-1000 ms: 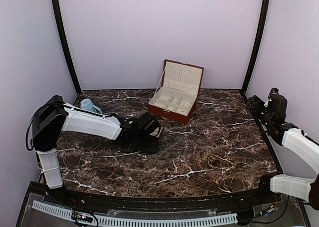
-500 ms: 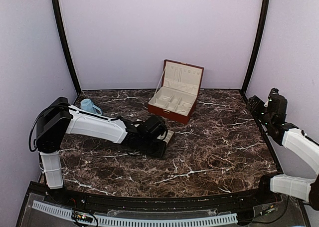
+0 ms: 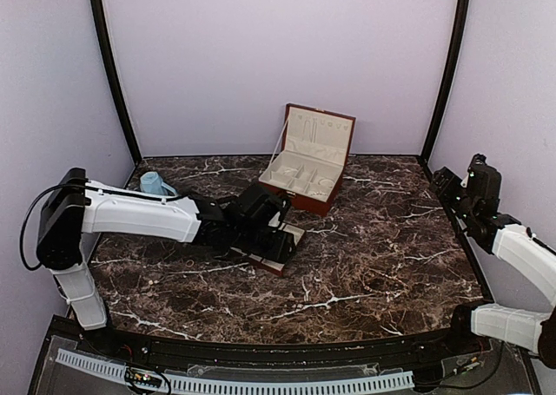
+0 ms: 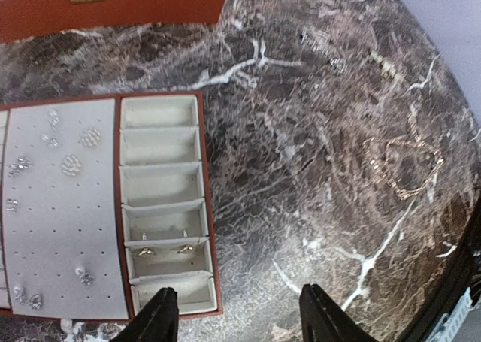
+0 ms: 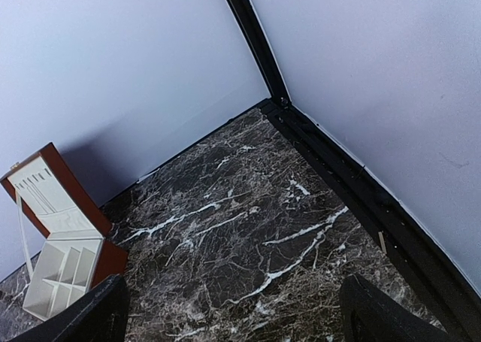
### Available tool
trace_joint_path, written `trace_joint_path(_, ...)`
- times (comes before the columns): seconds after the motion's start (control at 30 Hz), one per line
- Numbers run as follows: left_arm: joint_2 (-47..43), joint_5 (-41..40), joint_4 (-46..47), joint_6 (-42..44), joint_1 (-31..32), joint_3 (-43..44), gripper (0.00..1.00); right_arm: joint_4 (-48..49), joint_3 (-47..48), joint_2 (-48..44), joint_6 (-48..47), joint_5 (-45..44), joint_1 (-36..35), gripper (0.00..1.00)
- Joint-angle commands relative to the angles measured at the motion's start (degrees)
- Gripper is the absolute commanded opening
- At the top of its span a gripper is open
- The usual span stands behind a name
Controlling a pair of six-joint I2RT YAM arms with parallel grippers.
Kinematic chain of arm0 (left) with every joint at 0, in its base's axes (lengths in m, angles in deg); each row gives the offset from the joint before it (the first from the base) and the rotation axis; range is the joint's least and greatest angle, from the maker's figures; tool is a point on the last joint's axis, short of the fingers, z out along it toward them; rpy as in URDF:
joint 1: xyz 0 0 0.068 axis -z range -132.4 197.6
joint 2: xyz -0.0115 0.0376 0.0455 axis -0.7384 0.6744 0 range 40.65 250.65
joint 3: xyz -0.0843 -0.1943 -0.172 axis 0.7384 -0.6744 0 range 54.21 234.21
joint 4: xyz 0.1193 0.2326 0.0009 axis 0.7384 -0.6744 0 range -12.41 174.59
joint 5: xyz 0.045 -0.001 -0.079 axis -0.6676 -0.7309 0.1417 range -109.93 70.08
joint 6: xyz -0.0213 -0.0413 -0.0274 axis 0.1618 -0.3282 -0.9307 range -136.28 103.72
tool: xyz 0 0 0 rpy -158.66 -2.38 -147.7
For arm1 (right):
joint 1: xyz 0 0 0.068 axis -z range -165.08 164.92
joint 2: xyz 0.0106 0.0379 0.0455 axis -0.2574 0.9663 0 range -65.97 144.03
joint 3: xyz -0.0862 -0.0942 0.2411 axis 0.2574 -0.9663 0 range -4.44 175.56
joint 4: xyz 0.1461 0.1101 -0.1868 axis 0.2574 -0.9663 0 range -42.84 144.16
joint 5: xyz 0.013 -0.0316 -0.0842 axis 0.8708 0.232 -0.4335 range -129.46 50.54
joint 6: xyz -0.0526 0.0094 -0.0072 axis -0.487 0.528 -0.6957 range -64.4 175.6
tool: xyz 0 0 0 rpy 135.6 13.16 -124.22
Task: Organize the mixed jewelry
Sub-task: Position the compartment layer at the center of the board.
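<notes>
The mixed jewelry shows in the left wrist view. A thin gold chain (image 4: 406,169) and a paler chain (image 4: 325,40) lie loose on the marble. Small stud earrings (image 4: 70,164) sit on the perforated pad of the flat cream-lined tray (image 4: 201,207), and two rings (image 4: 146,250) rest in one of its slots. My left gripper (image 4: 240,323) hangs open over the tray's near right corner, with nothing between its fingers. From above, that gripper (image 3: 276,228) sits over the tray (image 3: 291,249). My right gripper (image 5: 237,319) is open and empty by the right edge (image 3: 445,182).
The red-brown hinged box (image 3: 308,161) stands open at the back centre, its front wall (image 4: 113,4) just beyond the tray. A blue cup (image 3: 155,183) sits at the back left behind the left arm. Black frame rails (image 5: 338,161) border the marble table on the right.
My left gripper has gone from shut to open and has shifted right and up over the tray, so more of the tray shows. The right arm has not moved.
</notes>
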Motion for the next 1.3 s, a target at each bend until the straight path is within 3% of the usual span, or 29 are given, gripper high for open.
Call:
trace_joint_path(0.0, -8.9, -4.1, 0.7, 5.8, 0.2, -2.7, 0.60, 0.6, 0.5, -0.7, -0.4, -0.5, 0.2, 0.98)
trace_joint_path(0.17, -17.6, -6.4, -0.9, 12.4, -1.5, -7.6, 0.69, 0.7, 0.8, -0.7, -0.7, 0.7, 0.2, 0.98)
trace_joint_path(0.27, -22.2, -7.0, -6.1, 14.6, -6.9, -8.7, 0.69, 1.0, 1.3, -0.4, -1.0, 2.4, 0.2, 0.98)
trace_joint_path(0.43, -27.5, -0.8, -12.7, 19.0, -17.2, -10.9, 0.69, 0.9, 2.1, 0.0, -1.4, 4.3, 0.3, 0.98)
trace_joint_path(0.57, -28.9, 1.7, -16.1, 21.2, -25.1, -12.6, 0.63, 0.9, 1.7, -0.2, -1.0, 4.6, 0.2, 0.98)
trace_joint_path(0.67, -29.4, 3.7, -15.6, 20.8, -29.5, -15.0, 0.52, 1.0, 1.7, -0.1, -0.8, 4.8, 0.2, 0.98)
trace_joint_path(0.93, -27.4, 4.7, -11.5, 21.0, -31.0, -21.8, 0.44, 0.9, 1.9, 0.2, -0.8, 4.8, 0.2, 0.98)
trace_joint_path(1.27, -19.9, 3.8, -12.3, 21.5, -31.1, -22.1, 0.36, 1.9, 1.0, 0.8, -0.2, 5.2, 0.2, 0.98)
